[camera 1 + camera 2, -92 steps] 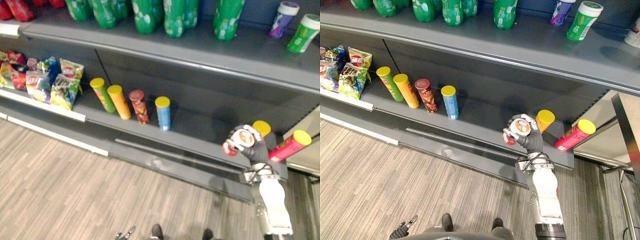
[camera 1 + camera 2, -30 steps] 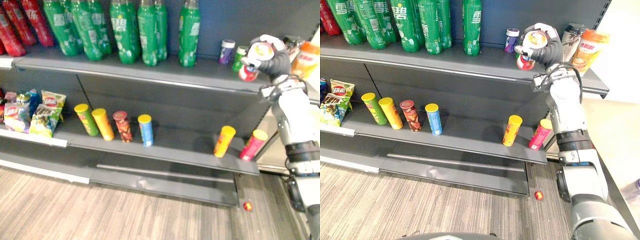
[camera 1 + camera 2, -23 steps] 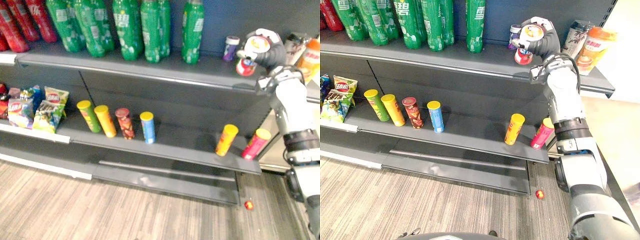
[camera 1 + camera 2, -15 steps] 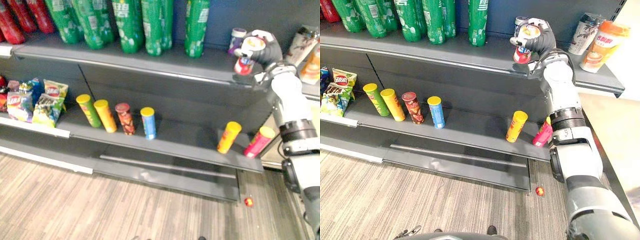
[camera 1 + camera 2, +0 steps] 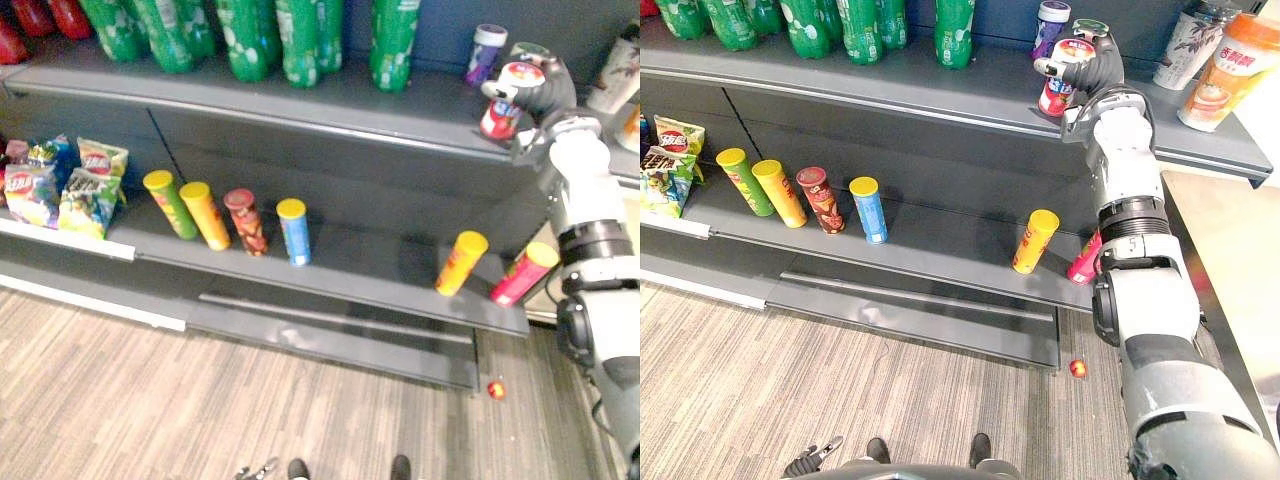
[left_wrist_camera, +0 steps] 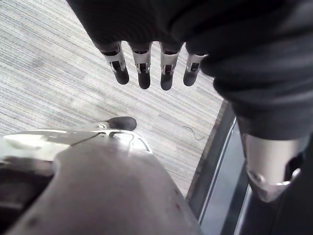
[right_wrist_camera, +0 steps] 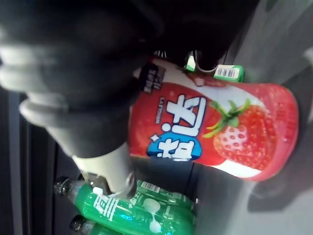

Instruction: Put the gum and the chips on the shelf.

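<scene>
Right hand [image 5: 1100, 66] clasps the red gum tub [image 5: 1056, 95] at the grey upper shelf [image 5: 890, 78], above striped grey flooring [image 5: 760, 380].

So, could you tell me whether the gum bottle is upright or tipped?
Nearly upright: the gum bottle, lid uppermost, base down by the upper shelf, gripped by the right hand.

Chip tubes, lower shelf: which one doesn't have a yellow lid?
The dark red tube, third from the robot's left in the row, between the orange tube and the blue tube. Its lid is red; every other tube's lid is yellow.
</scene>
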You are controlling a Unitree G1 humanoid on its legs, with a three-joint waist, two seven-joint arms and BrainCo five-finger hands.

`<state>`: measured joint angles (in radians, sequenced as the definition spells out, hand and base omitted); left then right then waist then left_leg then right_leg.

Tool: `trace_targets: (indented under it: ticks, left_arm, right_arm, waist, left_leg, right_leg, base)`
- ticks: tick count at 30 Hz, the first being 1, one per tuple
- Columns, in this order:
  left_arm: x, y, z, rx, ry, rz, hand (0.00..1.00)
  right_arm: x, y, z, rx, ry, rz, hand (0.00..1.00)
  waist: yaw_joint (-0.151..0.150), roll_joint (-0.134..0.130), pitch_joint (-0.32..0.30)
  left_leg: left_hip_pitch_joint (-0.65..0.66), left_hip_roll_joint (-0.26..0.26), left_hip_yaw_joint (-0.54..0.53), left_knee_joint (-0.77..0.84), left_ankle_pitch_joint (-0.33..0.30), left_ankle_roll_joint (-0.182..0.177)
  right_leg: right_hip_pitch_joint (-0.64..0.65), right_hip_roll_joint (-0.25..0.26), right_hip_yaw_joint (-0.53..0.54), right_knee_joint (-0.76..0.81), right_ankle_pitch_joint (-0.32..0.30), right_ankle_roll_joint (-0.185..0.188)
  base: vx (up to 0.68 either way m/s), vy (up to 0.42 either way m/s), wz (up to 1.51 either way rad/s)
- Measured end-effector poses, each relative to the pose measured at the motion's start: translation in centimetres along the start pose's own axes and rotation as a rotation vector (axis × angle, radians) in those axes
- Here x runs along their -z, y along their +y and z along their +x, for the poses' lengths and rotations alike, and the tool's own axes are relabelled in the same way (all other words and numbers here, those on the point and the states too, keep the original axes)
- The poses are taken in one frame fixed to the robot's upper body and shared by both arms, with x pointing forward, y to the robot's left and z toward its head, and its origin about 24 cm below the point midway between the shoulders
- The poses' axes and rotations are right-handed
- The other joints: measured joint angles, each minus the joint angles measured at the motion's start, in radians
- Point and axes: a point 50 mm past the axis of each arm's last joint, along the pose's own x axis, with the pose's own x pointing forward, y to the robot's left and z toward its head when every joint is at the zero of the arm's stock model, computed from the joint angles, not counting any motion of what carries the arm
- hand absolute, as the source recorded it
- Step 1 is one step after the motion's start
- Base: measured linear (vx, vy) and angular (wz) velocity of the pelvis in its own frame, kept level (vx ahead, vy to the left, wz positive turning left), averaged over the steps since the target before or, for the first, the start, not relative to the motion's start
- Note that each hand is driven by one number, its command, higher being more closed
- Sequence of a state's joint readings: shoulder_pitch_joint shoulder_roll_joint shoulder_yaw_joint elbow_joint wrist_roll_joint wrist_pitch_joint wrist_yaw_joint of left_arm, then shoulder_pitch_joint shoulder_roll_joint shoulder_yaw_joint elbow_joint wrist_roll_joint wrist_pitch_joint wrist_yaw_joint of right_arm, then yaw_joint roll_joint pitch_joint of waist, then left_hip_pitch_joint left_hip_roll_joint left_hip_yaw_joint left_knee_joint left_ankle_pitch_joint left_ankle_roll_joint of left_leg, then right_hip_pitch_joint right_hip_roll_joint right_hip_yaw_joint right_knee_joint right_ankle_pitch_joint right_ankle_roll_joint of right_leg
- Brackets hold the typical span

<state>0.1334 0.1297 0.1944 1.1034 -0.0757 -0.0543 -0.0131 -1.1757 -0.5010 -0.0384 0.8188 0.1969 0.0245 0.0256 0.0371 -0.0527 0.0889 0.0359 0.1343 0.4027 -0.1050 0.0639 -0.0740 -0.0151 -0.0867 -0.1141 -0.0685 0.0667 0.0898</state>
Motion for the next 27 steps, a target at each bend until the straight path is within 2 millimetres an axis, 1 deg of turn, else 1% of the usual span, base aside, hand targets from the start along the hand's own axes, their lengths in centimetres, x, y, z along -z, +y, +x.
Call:
trace_targets:
  ticks: [5,18,19,23,27]
  left_arm:
    - [-0.2,0.0,0.1,-0.006,-0.006,0.001,0.00]
    - [-0.5,0.1,0.1,-0.010,-0.012,0.003,0.00]
    - [-0.5,0.1,0.1,-0.010,-0.012,0.003,0.00]
    - [-0.7,0.2,0.1,-0.010,-0.021,0.003,0.00]
    - [-0.7,0.2,0.1,-0.011,-0.020,0.003,0.00]
  right_arm:
    - [0.2,-0.3,0.0,0.024,0.002,0.032,1.00]
    - [0.1,-0.3,0.0,0.035,-0.005,0.032,1.00]
    - [0.1,-0.3,0.0,0.035,-0.005,0.031,0.00]
    - [0.5,-0.1,0.0,0.031,0.015,0.036,0.00]
    - [1.3,0.4,-0.2,0.021,0.036,0.045,0.00]
  waist:
    - [0.001,-0.003,0.003]
    - [-0.001,-0.011,0.009]
    - [-0.001,-0.012,0.010]
    - [-0.003,-0.012,0.027]
    - [-0.006,-0.012,0.029]
  left_leg:
    - [0.000,0.000,0.001,0.000,0.000,0.000]
    - [0.004,0.000,0.007,0.000,0.000,0.000]
    - [0.005,0.001,0.008,0.000,0.000,0.000]
    - [0.007,0.001,0.015,0.000,0.000,0.000]
    - [0.007,0.002,0.016,0.000,0.000,0.000]
  right_leg:
    - [0.000,0.000,0.001,0.000,0.000,0.000]
    - [0.000,0.001,0.010,-0.001,0.000,0.000]
    - [0.000,0.001,0.010,-0.001,0.000,0.000]
    - [-0.001,0.001,0.013,-0.001,0.001,-0.001]
    - [-0.001,0.003,0.013,-0.002,0.002,-0.002]
  base:
    - [0.00,0.000,0.00]
    - [0.00,0.000,0.00]
    - [0.00,0.000,0.00]
    - [0.00,0.000,-0.05]
    - [0.00,0.000,0.00]
